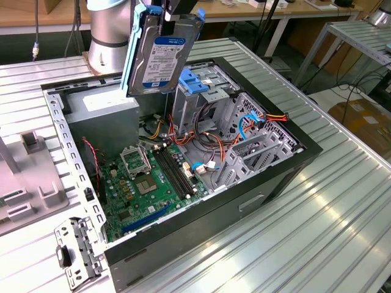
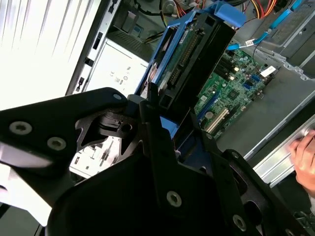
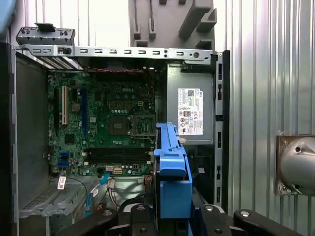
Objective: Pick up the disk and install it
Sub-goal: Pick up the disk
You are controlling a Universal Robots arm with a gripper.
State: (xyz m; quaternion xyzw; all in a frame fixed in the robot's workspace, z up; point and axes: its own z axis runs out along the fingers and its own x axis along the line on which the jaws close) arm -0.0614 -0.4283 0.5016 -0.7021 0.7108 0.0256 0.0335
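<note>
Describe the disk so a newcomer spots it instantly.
Start at the open black computer case on the ribbed metal table. Above it, the gripper holds the disk, a flat metal hard drive with light-blue side rails. Its blue-banded white label sets it apart from the grey power-supply box and blue plastic bracket below.

Silver cylindrical arm point(image 1: 109, 30), matte black claw point(image 2: 167, 113) studded with silver screws point(image 2: 173, 198).

Open black PC case point(image 1: 263, 192) lying on its side on the ribbed metal worktop point(image 1: 330, 238). Green motherboard point(image 1: 149, 180) exposed, grey power supply point(image 1: 101, 119) right beside it, orange wires point(image 1: 214, 143) trailing toward the metal drive cage point(image 1: 263, 143).
</note>
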